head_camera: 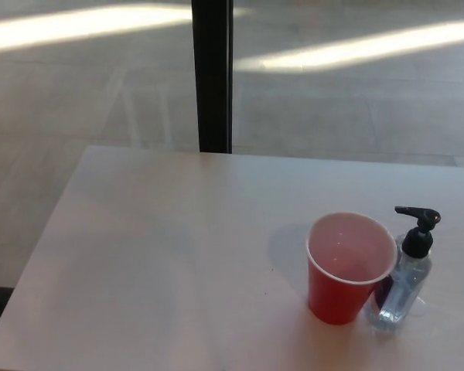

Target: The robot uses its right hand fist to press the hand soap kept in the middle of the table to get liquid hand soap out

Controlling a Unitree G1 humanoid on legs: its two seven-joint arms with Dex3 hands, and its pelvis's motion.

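A clear hand soap bottle (402, 287) with a black pump head (419, 224) stands upright on the white table (162, 263), at the right. Its nozzle points left, over a red plastic cup (346, 268) that stands touching or nearly touching the bottle's left side. The cup looks empty inside. Neither of my hands shows in the head view.
A black vertical post (212, 75) rises behind the table's far edge. Beyond it lies a grey tiled floor (77, 93) with bright light stripes. The table's left edge runs diagonally at the left.
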